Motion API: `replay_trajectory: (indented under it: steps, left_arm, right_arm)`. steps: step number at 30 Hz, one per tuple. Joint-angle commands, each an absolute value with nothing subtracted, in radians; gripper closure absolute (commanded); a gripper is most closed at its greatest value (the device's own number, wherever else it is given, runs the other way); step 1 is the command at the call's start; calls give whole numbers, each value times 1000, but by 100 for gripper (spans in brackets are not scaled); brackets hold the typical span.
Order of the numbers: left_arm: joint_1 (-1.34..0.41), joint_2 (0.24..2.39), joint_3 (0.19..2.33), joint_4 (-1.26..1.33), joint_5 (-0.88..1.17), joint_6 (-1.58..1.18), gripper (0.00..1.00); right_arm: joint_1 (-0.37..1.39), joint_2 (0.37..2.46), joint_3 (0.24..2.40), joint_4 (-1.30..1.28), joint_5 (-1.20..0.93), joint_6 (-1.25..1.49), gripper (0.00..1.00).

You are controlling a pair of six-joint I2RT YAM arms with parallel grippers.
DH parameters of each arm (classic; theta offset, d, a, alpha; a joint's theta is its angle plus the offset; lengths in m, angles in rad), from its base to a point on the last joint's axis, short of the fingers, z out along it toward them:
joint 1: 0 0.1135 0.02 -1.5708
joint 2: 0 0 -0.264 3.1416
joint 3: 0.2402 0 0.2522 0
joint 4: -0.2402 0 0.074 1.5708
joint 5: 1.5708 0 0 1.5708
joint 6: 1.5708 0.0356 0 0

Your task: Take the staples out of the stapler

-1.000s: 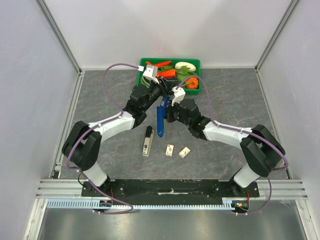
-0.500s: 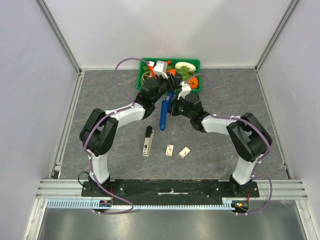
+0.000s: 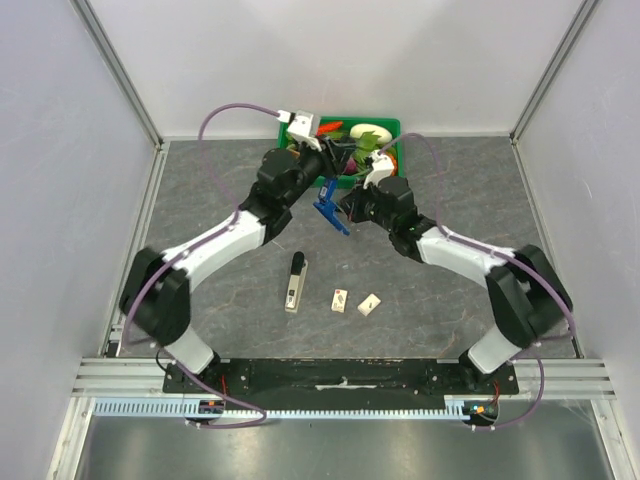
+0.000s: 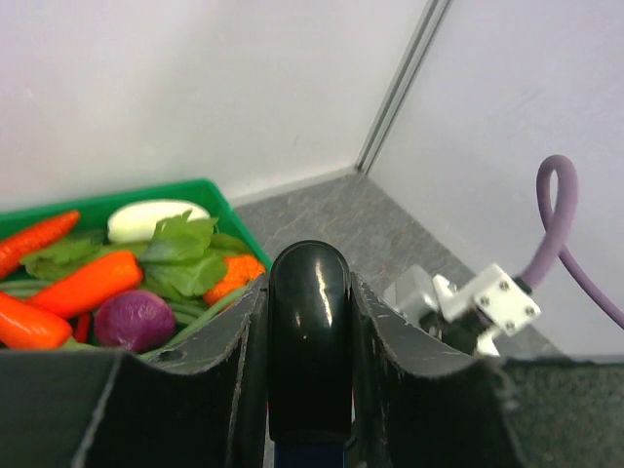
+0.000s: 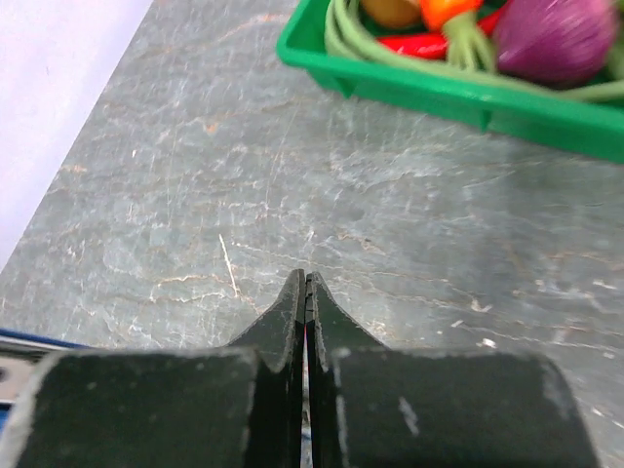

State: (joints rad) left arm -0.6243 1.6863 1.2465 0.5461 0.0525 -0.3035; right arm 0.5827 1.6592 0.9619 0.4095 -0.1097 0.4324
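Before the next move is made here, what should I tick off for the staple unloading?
1. Hold of left gripper on stapler: ok, fingers shut around its black end.
2. Staples in right gripper: cannot tell; fingers pressed shut, nothing clearly visible between them.
3. Stapler off the table: looks ok, held up between both arms.
4. Clearance from green tray: ok; the left wrist overlaps it in the top view, but well above it.
5. Loose black piece and two white pieces: ok, lying apart from both grippers.

A green tray (image 5: 439,97) of carrots (image 4: 88,285), a purple onion (image 4: 135,320) and leafy greens (image 4: 180,258) sits at the back of a grey table (image 3: 200,200).
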Motion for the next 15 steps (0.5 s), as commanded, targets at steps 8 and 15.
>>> replay_trajectory:
  steps: [8,15]
  left_arm:
    - [-632,1237,1074,528,-100,-244,98]
    - [-634,1120,1029,492,-133,-259,98]
  right_arm:
    - [591,1211,993,2,108,405,100]
    - [678,1124,928,-120,-51,517,100]
